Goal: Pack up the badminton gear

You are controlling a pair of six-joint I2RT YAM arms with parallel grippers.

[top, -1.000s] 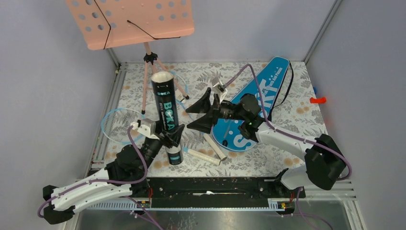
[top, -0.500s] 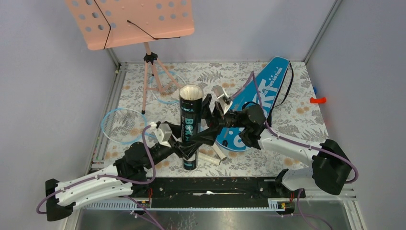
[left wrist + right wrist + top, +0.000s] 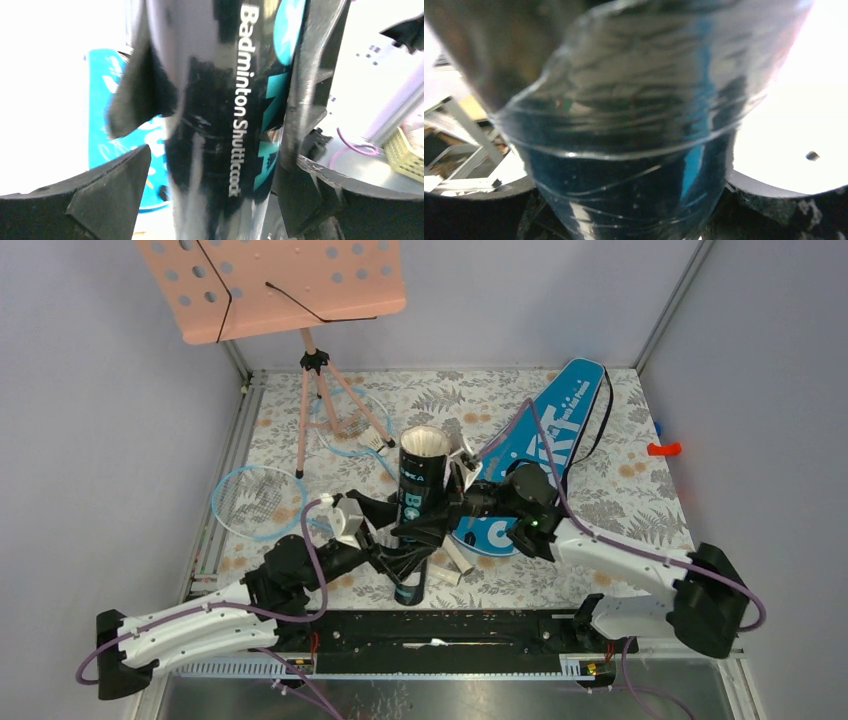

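The dark shuttlecock tube (image 3: 418, 490) stands upright, its open top facing up, above the mat near the front middle. My right gripper (image 3: 432, 512) is shut on its middle from the right; in the right wrist view the tube (image 3: 634, 150) fills the span of that gripper (image 3: 629, 185). My left gripper (image 3: 398, 542) is open around its lower part; in the left wrist view a gap shows between one finger (image 3: 110, 195) and the tube (image 3: 220, 125). The blue bag (image 3: 535, 455) lies behind. One racket (image 3: 255, 500) lies left, another (image 3: 345, 420) by the tripod. A shuttlecock (image 3: 380, 443) lies near it.
A pink music stand (image 3: 270, 285) on a tripod (image 3: 320, 390) rises at the back left. Cream racket handles (image 3: 447, 558) lie under the grippers. A metal rail (image 3: 225, 490) runs down the left edge. A small orange object (image 3: 662, 449) sits at the far right.
The left arm carried the tube rightward to the middle. The right gripper came in and closed around it. The left jaws have widened off the tube.
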